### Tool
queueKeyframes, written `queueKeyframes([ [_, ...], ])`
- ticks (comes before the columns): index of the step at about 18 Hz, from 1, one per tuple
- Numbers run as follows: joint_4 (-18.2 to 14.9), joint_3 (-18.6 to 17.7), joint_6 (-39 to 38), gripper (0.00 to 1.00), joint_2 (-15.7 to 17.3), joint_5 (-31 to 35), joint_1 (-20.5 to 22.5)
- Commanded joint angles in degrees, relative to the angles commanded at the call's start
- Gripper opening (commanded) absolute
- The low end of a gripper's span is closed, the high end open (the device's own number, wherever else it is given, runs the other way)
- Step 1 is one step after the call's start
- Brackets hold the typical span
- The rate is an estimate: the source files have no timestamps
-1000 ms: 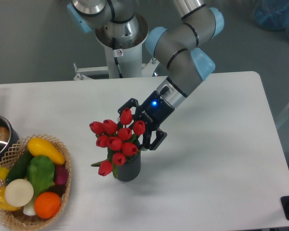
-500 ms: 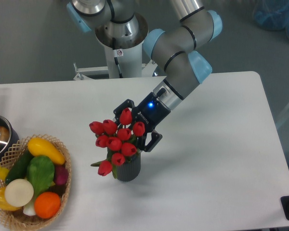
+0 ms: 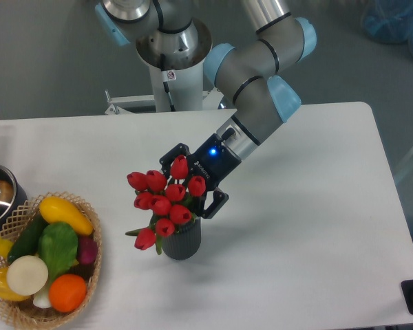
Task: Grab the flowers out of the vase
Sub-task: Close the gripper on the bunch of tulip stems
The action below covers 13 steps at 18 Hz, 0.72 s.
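Now we are at the grasping step. Our gripper sits behind and partly inside the flowers, one dark finger showing left of the top bud and the other to the right of the bunch near the vase rim. The jaws stand wide around the upper buds; we cannot tell whether either finger touches the stems, since the red heads hide them. The flowers stand in the vase near the middle of the table, leaning a little left, well apart from the basket. We judge the next move calls for closing on the bunch low enough to catch the tied stems, then lifting straight up so the vase does not tip.
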Motion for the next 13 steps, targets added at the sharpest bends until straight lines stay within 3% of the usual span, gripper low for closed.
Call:
queueKeyframes([
  [2,0.09,0.00,0.00,0.77,-0.09,0.00,0.00],
  [9,0.09,0.26,0.35,0.58,-0.61,0.00,0.09],
  [12,0.09,0.97,0.18,0.40,-0.97,0.00,0.09],
  [13,0.35,1.32,0.18,0.39,-1.14,0.00,0.09],
])
